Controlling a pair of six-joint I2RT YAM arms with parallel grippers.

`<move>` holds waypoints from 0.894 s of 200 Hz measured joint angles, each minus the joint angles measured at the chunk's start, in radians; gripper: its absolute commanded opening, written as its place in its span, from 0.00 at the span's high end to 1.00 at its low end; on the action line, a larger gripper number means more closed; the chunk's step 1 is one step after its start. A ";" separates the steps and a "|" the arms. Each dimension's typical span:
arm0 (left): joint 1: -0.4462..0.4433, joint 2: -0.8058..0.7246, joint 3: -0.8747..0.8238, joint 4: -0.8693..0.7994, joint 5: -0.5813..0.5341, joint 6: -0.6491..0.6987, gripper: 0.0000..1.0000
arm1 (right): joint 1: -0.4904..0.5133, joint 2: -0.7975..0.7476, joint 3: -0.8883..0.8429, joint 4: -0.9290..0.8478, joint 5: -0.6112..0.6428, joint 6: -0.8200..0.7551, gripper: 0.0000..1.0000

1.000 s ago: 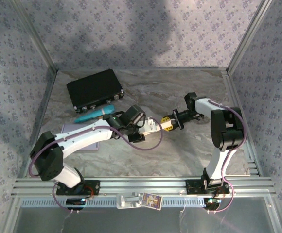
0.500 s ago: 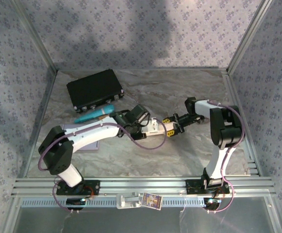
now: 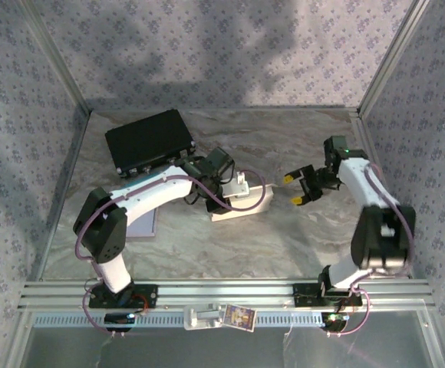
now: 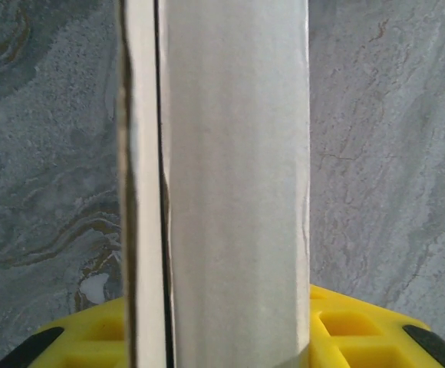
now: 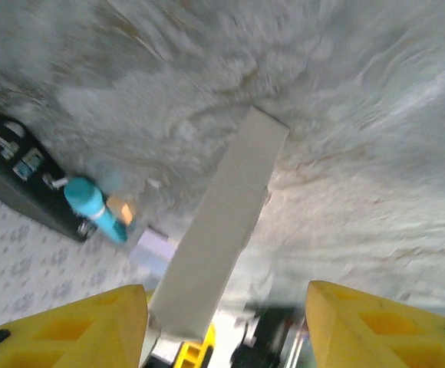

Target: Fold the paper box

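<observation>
The white paper box (image 3: 245, 208) is held above the middle of the marble table. My left gripper (image 3: 235, 193) is shut on it. In the left wrist view a white panel of the paper box (image 4: 234, 176) stands between my yellow fingers (image 4: 360, 330), with a thin flap edge on its left side. My right gripper (image 3: 302, 188) hangs open to the right of the box, clear of it. The right wrist view has the paper box (image 5: 222, 230) ahead, beyond the right gripper (image 5: 226, 307), whose yellow fingertips (image 5: 77, 326) stand wide apart.
A black case (image 3: 149, 142) sits at the back left, with a teal object (image 5: 93, 207) beside it and a lavender sheet (image 3: 143, 222) under the left arm. Patterned walls and metal posts enclose the table on three sides.
My right gripper has opened, let go of the box and pulled back to the right. The left gripper has closed further and kept the box about where it was.
</observation>
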 measured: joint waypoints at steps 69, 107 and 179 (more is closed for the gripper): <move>0.012 0.000 0.009 -0.003 0.025 -0.047 0.65 | 0.355 -0.309 -0.069 0.084 0.380 0.115 0.51; 0.012 0.000 0.009 -0.003 0.025 -0.046 0.64 | 0.473 -0.174 -0.078 0.178 0.424 0.185 0.54; 0.012 0.000 0.009 -0.003 0.025 -0.046 0.60 | 0.481 -0.117 -0.089 0.231 0.433 0.241 0.68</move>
